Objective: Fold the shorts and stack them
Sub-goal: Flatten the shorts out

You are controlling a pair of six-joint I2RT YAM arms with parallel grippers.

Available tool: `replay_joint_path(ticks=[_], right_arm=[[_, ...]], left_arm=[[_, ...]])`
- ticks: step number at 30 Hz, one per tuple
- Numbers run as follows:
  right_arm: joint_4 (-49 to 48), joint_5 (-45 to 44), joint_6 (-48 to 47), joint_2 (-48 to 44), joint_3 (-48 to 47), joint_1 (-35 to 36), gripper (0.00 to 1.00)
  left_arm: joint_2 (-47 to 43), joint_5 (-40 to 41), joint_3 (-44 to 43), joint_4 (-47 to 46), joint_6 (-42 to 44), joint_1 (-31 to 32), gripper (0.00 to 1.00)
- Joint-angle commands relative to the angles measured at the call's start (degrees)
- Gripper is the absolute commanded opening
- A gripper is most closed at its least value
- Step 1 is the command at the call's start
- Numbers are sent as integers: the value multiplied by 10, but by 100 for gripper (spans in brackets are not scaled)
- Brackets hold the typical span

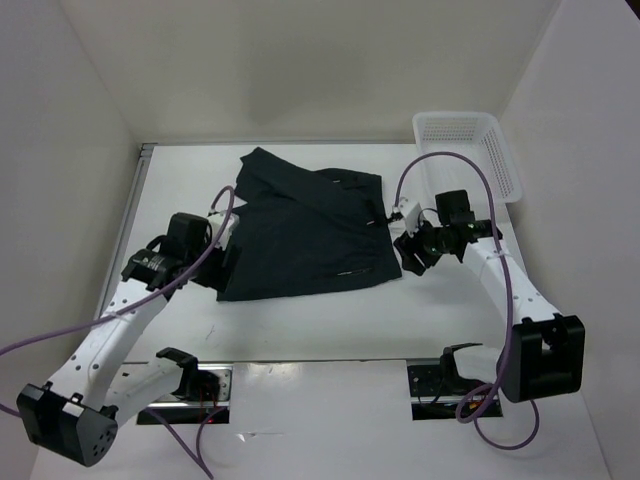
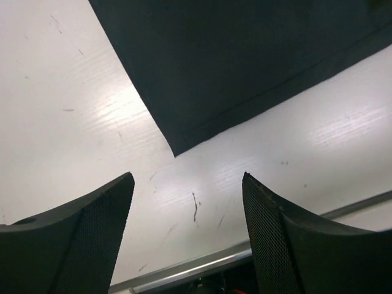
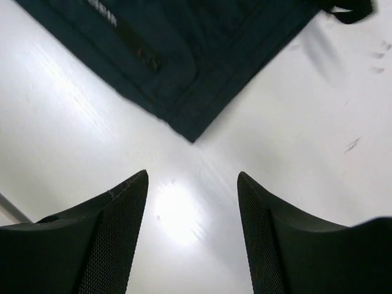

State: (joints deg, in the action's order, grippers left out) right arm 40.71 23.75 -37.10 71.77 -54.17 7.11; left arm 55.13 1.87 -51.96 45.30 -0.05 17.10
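Note:
The dark shorts (image 1: 300, 240) lie flat in the middle of the white table, folded into a rough rectangle, with a further dark layer sticking out at the far left. My left gripper (image 1: 216, 264) hovers at their near-left corner, open and empty. In the left wrist view that corner of the shorts (image 2: 245, 61) lies just ahead of the open gripper (image 2: 187, 184). My right gripper (image 1: 408, 252) stands open beside the shorts' right edge. The right wrist view shows a hemmed corner of the shorts (image 3: 184, 67) just beyond the open gripper (image 3: 192, 180), with only bare table between the fingers.
A white mesh basket (image 1: 470, 150) stands at the back right, against the wall. White walls close in the table on the left, back and right. A metal rail (image 2: 202, 266) runs along the table's near edge.

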Motion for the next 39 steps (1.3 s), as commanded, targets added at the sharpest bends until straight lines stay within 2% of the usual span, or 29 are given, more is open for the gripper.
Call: replay_joint_path(ticks=[1, 4, 8, 12, 14, 20, 29, 31, 32, 36, 37, 39], right_arm=[[18, -38, -53, -43, 12, -3, 66], [5, -25, -39, -44, 23, -3, 66], [-42, -41, -33, -16, 29, -3, 67], [-66, -70, -82, 13, 35, 17, 70], [-66, -96, -101, 28, 35, 60, 73], [-128, -170, -135, 106, 22, 149, 73], [-147, -194, -168, 180, 15, 192, 73], [-147, -194, -168, 188, 21, 192, 68], [-152, -194, -168, 195, 27, 192, 65], [-152, -201, -173, 201, 32, 197, 42], [-152, -201, -173, 201, 39, 197, 30], [-152, -201, -173, 201, 46, 197, 13]], left_arm=[[-5, -30, 11, 34, 1, 0, 79], [34, -30, 27, 19, 1, 0, 79], [76, 44, 60, -55, 1, 18, 82], [99, 92, 104, -130, 1, 28, 85], [117, 99, 128, -149, 1, 35, 87], [187, 100, 122, -224, 1, 35, 89], [250, 99, 158, -272, 1, 40, 89], [255, 94, 158, -281, 1, 40, 88], [255, 88, 158, -281, 1, 40, 85], [262, 60, 151, -236, 1, 45, 53], [267, 54, 151, -219, 1, 45, 38], [267, 54, 156, -209, 1, 50, 20]])
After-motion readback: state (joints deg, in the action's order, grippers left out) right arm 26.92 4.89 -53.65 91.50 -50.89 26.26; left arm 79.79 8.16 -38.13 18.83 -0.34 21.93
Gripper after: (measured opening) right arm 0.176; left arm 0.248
